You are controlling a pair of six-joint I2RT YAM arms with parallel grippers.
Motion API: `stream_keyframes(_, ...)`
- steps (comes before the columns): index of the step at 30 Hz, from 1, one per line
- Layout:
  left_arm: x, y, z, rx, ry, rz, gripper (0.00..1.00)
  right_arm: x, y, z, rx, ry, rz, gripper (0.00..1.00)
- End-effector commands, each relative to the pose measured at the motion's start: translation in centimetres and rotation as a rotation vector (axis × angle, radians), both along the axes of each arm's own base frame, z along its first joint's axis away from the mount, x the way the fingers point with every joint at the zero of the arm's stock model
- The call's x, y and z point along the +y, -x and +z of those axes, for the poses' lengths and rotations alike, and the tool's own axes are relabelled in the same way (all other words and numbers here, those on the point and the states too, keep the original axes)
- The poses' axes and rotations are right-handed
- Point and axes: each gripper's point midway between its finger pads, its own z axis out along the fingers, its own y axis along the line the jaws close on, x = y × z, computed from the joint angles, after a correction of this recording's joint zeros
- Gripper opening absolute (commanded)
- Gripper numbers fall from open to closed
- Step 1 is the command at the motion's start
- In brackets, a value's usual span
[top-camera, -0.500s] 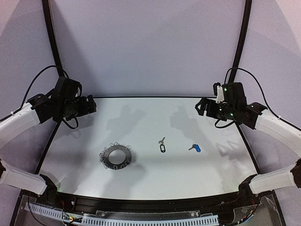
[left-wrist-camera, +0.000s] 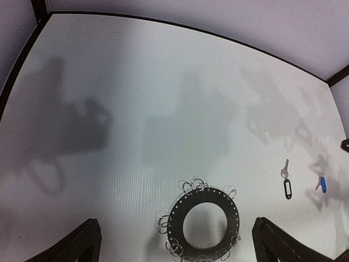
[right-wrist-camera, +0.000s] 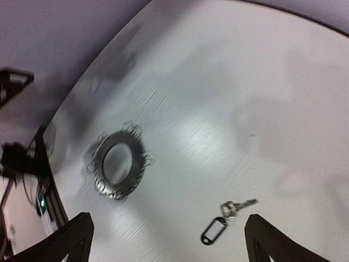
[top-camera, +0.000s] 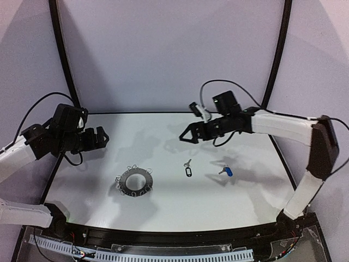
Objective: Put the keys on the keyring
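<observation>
The keyring, a dark grey flat ring with wire clips round its rim, lies on the white table left of centre; it shows in the left wrist view and the right wrist view. The key with the black tag lies near the centre, also in the right wrist view and the left wrist view. The key with the blue tag lies to its right, small in the left wrist view. My left gripper is open above the table's left part. My right gripper is open, held above and behind the black-tagged key.
The white table has a black rim and curved front edge. Black frame posts stand at the back corners, with pale walls behind. The right arm reaches across the table's right side.
My right arm has swung leftward from the back right corner to above the table's centre. My left gripper has shifted slightly down and left. The keys and the keyring have not moved.
</observation>
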Motion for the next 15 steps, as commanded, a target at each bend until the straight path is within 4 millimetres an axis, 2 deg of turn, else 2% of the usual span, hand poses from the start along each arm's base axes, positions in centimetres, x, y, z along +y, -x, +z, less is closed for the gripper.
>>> stream_keyframes(1, 0.8, 1.0, -0.3, -0.013, 0.035, 0.027, 0.99, 7.2, 4.6, -4.1, 0.114, 0.008, 0.349, 0.98)
stream_keyframes(2, 1.0, 1.1, -0.3, -0.017, 0.041, 0.039, 0.99, 8.2, 4.6, -4.3, 0.119, 0.012, 0.366, 0.97)
stream_keyframes(5, 1.6, 1.7, -2.0, 0.010, 0.055, 0.079, 0.99, 10.9, 4.4, -7.9, 0.098, 0.100, 0.405, 0.95)
stream_keyframes(7, 2.0, 2.0, -2.6, 0.025, 0.055, 0.102, 0.99, 12.3, 5.0, -9.2, 0.116, 0.147, 0.441, 0.92)
stream_keyframes(9, 2.3, 2.1, -3.0, 0.034, 0.059, 0.126, 0.99, 13.0, 5.9, -10.1, 0.150, 0.173, 0.454, 0.90)
stream_keyframes(13, 2.7, 2.3, -3.5, 0.039, 0.063, 0.150, 0.99, 13.7, 6.0, -11.9, 0.178, 0.218, 0.359, 0.90)
stream_keyframes(15, 2.8, 2.5, -3.7, 0.041, 0.062, 0.153, 0.99, 14.2, 5.5, -12.6, 0.137, 0.239, 0.328, 0.90)
